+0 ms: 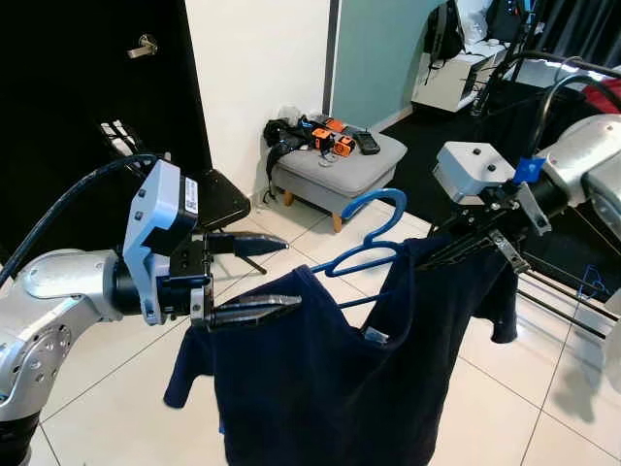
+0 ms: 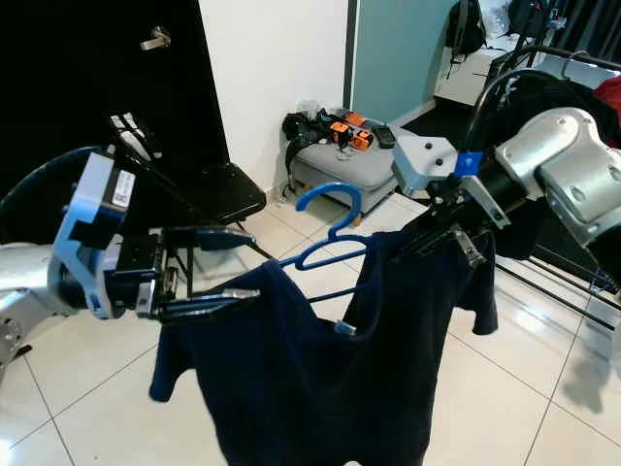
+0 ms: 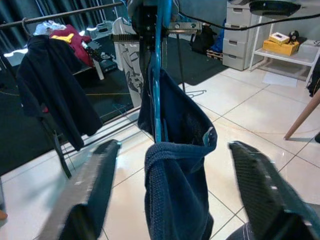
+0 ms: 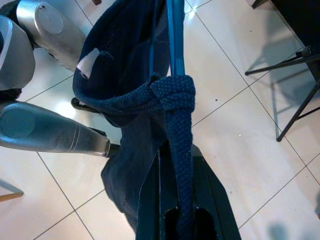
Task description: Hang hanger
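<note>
The navy shirt (image 1: 320, 379) runs off the near edge of both eye views, so its hem is cut off. It covers most of the blue hanger (image 1: 374, 228), leaving the hook and part of the frame visible. On the far grey footstool (image 1: 340, 165), the small orange and black items are too small to identify.

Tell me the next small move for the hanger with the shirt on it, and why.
Probably swing the right gripper toward the clothes rail: it is shut on the blue hanger through the navy shirt, whose hook is free, while the left gripper is open at the other shoulder.
</note>
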Motion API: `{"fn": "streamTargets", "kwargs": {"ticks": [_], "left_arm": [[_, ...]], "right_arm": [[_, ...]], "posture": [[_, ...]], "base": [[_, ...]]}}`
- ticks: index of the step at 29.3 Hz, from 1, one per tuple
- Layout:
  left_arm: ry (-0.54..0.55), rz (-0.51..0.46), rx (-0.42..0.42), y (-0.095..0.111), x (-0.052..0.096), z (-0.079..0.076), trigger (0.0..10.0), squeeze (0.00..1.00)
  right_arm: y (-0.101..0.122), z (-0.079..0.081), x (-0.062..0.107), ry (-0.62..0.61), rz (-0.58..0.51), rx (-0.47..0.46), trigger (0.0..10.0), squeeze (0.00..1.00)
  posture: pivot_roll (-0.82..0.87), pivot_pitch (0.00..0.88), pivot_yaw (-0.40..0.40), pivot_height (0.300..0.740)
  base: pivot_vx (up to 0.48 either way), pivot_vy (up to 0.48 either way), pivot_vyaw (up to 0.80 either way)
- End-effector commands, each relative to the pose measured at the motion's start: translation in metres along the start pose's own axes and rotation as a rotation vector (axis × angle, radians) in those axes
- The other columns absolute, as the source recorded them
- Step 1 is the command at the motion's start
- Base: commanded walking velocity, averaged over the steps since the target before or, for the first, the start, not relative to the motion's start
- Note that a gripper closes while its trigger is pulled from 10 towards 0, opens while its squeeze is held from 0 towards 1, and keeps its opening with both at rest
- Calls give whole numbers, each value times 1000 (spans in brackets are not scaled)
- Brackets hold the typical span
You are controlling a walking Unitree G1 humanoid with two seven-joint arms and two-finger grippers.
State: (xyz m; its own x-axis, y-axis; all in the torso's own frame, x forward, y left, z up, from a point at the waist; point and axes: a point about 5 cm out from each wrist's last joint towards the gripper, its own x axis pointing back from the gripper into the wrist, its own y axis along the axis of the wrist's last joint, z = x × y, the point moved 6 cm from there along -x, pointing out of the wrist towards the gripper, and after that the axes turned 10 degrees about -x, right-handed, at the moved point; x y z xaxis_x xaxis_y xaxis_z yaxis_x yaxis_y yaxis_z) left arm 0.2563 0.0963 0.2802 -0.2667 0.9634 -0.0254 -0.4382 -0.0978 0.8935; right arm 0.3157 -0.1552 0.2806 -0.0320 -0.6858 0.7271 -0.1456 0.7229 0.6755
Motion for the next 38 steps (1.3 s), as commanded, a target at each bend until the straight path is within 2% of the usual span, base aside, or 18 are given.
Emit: {"fn": "streamTargets", "kwargs": {"ticks": [1,9,11,12,13,14,16,17,18,19,20,21,22,23,24,25,29,38], "left_arm": [[13,-11,-23,9,3,4,10000,1000],[112,-22,-23,10,18,21,10000,1000],[323,-18,-14,-1,46,54,10000,1000],[323,-18,-14,-1,46,54,10000,1000],[540,1,0,-17,75,81,10000,1000],[917,95,92,-62,131,113,10000,1000],[917,95,92,-62,131,113,10000,1000],[1155,182,162,-97,171,119,10000,1000],[1372,299,287,-146,209,102,10000,0],[1486,366,379,-175,228,81,10000,0],[1486,366,379,-175,228,81,10000,0],[1532,417,450,-199,234,57,10000,0],[1532,417,450,-199,234,57,10000,0],[1538,497,499,-221,232,29,10000,0],[1528,532,553,-237,225,6,10000,0],[1528,532,553,-237,225,6,10000,0],[1531,623,635,-266,210,-49,10000,0],[1571,661,585,-275,212,-64,10000,0]], "right_arm": [[-3,-1,-2,1,14,7,0,0],[-24,-13,3,-65,60,-48,0,0],[-49,-39,8,-266,37,-194,0,0],[-49,-39,8,-266,37,-194,0,0],[-67,-56,8,-413,-18,-338,0,0],[-97,-76,7,-629,-140,-569,0,0],[-97,-76,7,-629,-140,-569,0,0],[-121,-82,3,-753,-204,-741,0,0],[-150,-90,0,-947,-335,-931,0,0],[-171,-90,-1,-1083,-421,-1050,471,0],[-171,-90,-1,-1083,-421,-1050,471,0],[-187,-91,3,-1247,-534,-1154,10000,0],[-187,-91,3,-1247,-534,-1154,10000,0],[-208,-84,3,-1399,-629,-1262,10000,0],[-226,-73,-7,-1477,-625,-1332,10000,0],[-226,-73,-7,-1477,-625,-1332,10000,0],[-270,-36,-36,-1603,-438,-1455,10000,0],[-274,-36,-12,-1745,-406,-1419,10000,0]], "posture": [[-77,19,-39,740],[-79,19,-42,740],[-80,17,-46,740],[-80,17,-46,740],[-85,17,-52,740],[-88,13,-61,740],[-88,13,-61,740],[-87,13,-62,740],[-89,12,-66,740],[-85,13,-68,740],[-85,13,-68,740],[-86,12,-68,740],[-86,12,-68,740],[-93,14,-70,736],[-85,15,-80,736],[-85,15,-80,736],[-74,11,-102,736],[-76,0,-105,736]], "base": [[0,0,0],[0,0,0],[0,0,0],[0,0,0],[0,0,0],[0,0,0],[0,0,0],[0,0,0],[0,0,0],[0,0,0],[0,0,0],[0,0,0],[0,0,0],[0,0,-406],[0,0,-506],[0,0,-506],[358,0,-572],[480,0,-594]]}}
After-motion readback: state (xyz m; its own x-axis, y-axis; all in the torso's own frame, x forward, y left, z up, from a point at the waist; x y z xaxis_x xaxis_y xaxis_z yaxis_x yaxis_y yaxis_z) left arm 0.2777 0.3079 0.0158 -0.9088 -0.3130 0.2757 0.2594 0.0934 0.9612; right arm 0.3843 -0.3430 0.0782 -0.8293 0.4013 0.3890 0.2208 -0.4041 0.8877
